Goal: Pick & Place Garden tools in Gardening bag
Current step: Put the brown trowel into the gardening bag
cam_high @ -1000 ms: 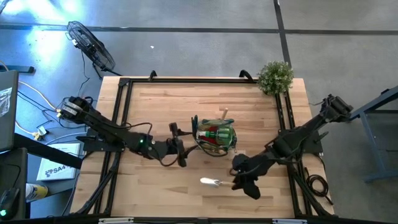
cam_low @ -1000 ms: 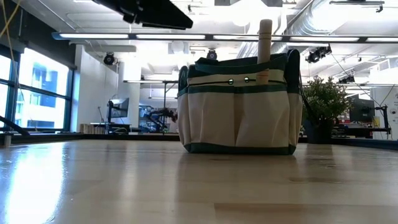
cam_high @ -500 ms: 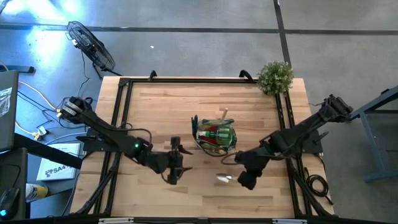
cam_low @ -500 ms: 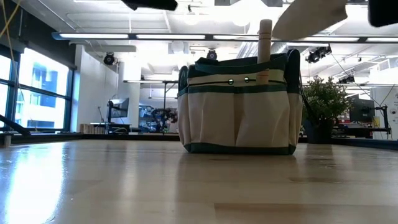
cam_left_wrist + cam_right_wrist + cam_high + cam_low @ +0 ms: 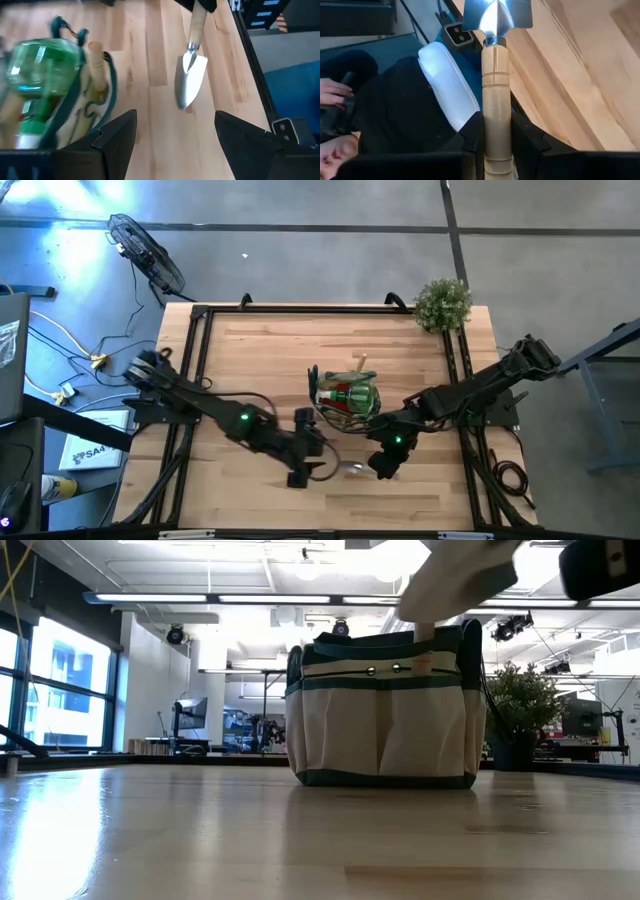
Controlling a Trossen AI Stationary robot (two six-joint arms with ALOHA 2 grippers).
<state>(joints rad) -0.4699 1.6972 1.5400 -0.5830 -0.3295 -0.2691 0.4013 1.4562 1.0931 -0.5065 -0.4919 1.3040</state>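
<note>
Two dark arms are working over the wooden table (image 5: 260, 350), both near its front edge. The right gripper (image 5: 496, 142) is clamping the wooden handle of a trowel (image 5: 496, 75), its jaws closed on the shaft with the silver blade pointing straight out ahead of the fingertips and hanging clear above the tabletop. From above, the right gripper (image 5: 385, 460) is sitting just in front of the gardening bag (image 5: 345, 402), with the trowel (image 5: 352, 468) reaching toward the other arm.

The left gripper (image 5: 312, 458) is hovering close to that blade with its jaws spread wide and nothing between them. Its wrist camera is showing the trowel (image 5: 191, 75) ahead of the open jaws and a little to one side, and the gardening bag (image 5: 90, 105) off to the other side, stuffed with a green spray bottle (image 5: 35, 80) and another wooden handle (image 5: 95, 60).

At table height, the gardening bag (image 5: 385, 710) is standing upright on the wood, with a blurred pale shape passing overhead. A bushy green plant (image 5: 442, 302) is sitting at the far right corner, well apart from both grippers.
</note>
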